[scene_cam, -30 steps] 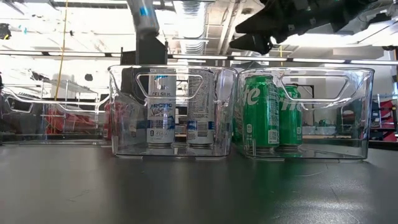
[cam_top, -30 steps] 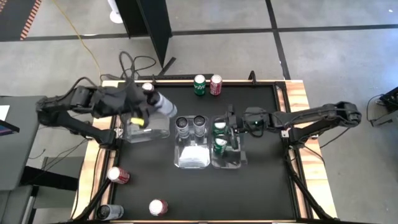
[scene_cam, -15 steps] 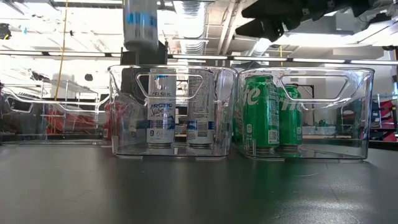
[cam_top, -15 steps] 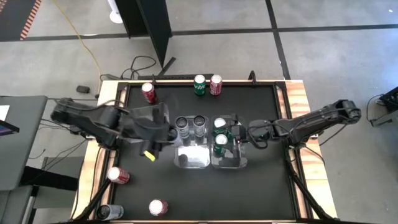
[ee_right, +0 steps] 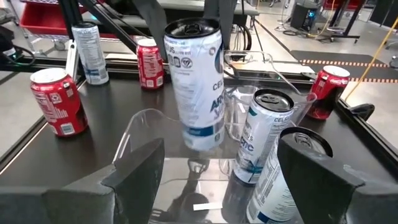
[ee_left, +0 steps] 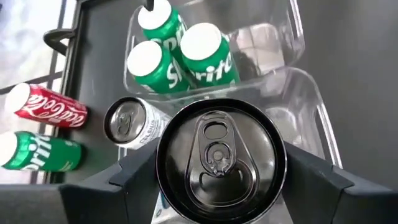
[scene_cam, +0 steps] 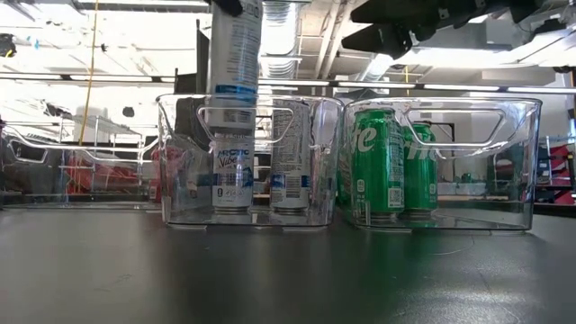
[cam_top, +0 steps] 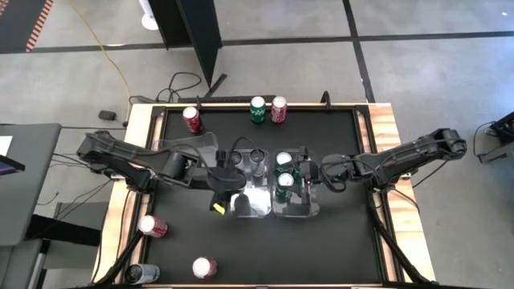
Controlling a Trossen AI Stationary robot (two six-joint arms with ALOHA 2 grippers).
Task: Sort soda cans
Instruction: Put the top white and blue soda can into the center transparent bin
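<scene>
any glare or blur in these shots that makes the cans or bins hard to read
Low view: bright ceiling lights wash out the background behind the clear bins, though the green cans stay crisp. Left wrist view: the held silver can fills the frame, its near edges soft. High view: even light, but the bin walls nearly vanish.

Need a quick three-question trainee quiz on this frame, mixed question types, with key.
1. What does the left gripper hold above the table?
A. a red soda can
B. a silver-white soda can
C. a green soda can
2. In the low view, how many green soda cans stand in the right-hand clear plastic bin?
3. True or false: the right gripper is shut on a can.

Key: 1 B; 2 three; 3 false, it is open and empty.
</scene>
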